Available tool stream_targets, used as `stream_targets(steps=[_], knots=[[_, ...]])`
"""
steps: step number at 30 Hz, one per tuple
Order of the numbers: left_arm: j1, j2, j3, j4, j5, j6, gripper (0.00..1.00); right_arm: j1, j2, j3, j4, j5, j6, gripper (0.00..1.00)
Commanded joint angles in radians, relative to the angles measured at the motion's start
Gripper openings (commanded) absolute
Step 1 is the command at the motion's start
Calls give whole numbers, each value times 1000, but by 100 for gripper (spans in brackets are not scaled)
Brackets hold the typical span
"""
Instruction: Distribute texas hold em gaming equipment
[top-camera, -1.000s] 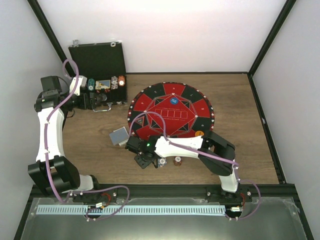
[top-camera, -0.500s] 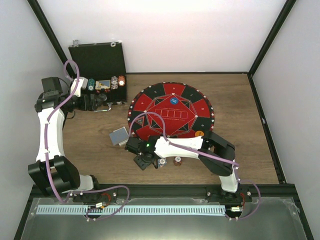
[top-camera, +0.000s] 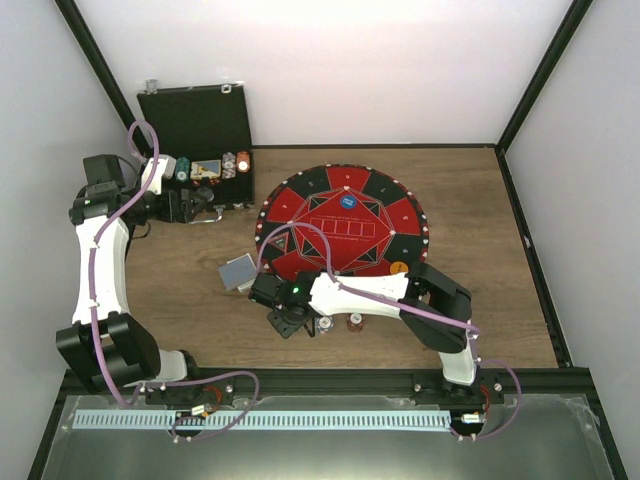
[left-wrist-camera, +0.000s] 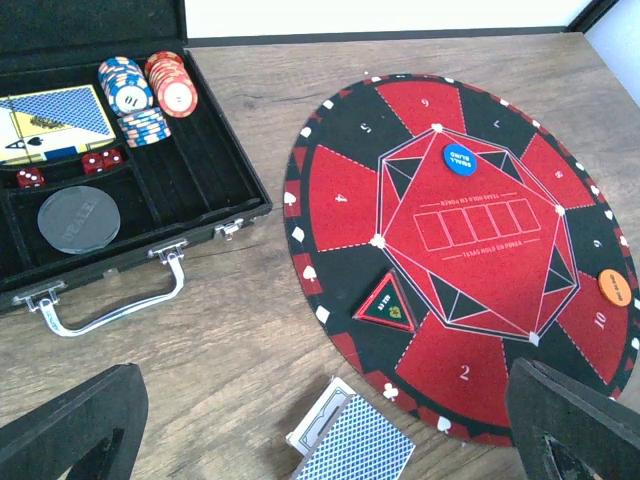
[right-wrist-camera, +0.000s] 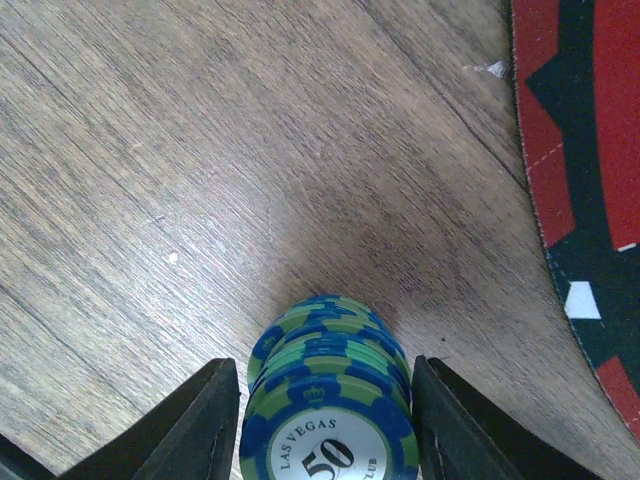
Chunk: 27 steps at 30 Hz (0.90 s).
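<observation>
The stack of green chips (right-wrist-camera: 330, 400) stands on the tabletop (right-wrist-camera: 150, 150) beside the mat (right-wrist-camera: 580, 150), flanked by the right fingers (right-wrist-camera: 200, 420); whether they pinch it, I cannot tell. The left fingers (left-wrist-camera: 70, 430) are spread wide. The chips are probably stiff, smooth and liable to shear apart, so squeeze the stack's sides low.

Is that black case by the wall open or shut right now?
Open. The lid stands upright, and chips, cards and dice show inside the case.
</observation>
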Motion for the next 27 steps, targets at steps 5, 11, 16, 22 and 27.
stream_targets(steps=[5,11,16,22,27], knots=[[4,-25,10,-6,19,12,100,10,-21,23,-7,8,2,50],[5,-24,19,-10,21,7,100,10,-28,20,-3,12,-3,41],[5,-19,35,-16,22,-2,100,10,-43,18,-3,10,-7,21],[5,-22,44,-19,17,-6,100,9,-55,54,-41,49,-14,13],[5,-21,47,-22,10,-12,100,-38,-59,117,-86,91,-27,9]])
